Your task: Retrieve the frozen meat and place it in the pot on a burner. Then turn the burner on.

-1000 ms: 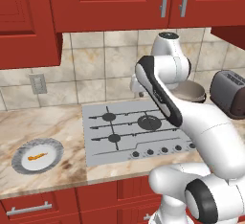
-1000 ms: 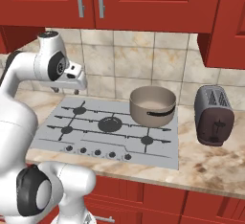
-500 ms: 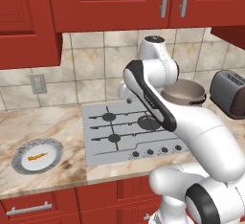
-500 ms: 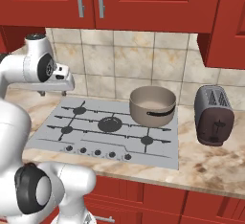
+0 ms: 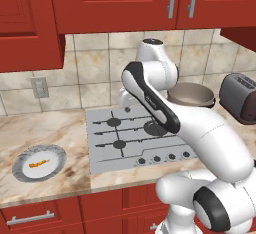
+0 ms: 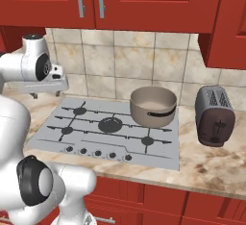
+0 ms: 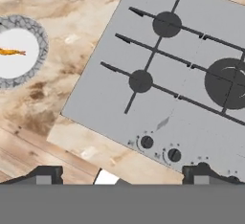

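The end effector (image 7: pixel 119 173) stands wide and empty above the stove (image 7: pixel 191 89), its tips at the bottom of the hand view, while the frozen meat (image 7: pixel 10 51) lies on the round plate (image 7: pixel 40 50) at that view's far left edge; in the left base view it sits at the lower left on the table (image 5: pixel 55 128). The strip is thin and flat, so the fingers may close over it, strike the plate, or push it aside. The pot (image 6: pixel 153 105) waits at the centre of the right base view, and a weak pinch could drop the meat during the carry.
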Tool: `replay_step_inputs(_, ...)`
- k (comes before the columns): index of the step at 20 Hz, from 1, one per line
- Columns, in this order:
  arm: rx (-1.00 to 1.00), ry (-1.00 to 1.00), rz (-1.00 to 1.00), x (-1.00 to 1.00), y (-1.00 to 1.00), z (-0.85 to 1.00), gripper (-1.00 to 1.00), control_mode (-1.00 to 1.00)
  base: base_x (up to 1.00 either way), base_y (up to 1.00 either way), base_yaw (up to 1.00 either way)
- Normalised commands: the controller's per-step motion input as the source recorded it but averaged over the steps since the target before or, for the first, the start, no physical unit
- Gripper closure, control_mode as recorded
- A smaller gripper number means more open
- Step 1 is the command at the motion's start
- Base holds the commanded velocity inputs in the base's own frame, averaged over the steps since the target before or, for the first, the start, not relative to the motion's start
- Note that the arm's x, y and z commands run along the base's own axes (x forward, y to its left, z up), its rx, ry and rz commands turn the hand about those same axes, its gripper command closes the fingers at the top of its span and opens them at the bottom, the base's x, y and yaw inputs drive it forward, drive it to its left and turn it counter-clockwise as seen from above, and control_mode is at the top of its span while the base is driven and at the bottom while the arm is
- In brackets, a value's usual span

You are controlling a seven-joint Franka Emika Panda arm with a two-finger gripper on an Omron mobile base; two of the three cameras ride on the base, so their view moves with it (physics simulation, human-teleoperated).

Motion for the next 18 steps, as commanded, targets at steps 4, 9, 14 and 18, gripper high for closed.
replay_step_inputs(4, 0.0, 0.03, 0.21, -0.01, 0.43, -0.18, -1.0, -1.0, 0.0, 0.0, 0.0)
replay_step_inputs(9, 0.0, 0.0, 0.22, -0.03, 0.64, -0.22, -1.0, -1.0, 0.0, 0.0, 0.0)
replay_step_inputs(14, 0.0, 0.01, 0.22, -0.28, 0.61, -0.24, -1.0, -1.0, 0.0, 0.0, 0.0)
replay_step_inputs(18, 0.0, 0.01, 0.25, -0.41, 0.56, -0.3, -1.0, -1.0, 0.0, 0.0, 0.0)
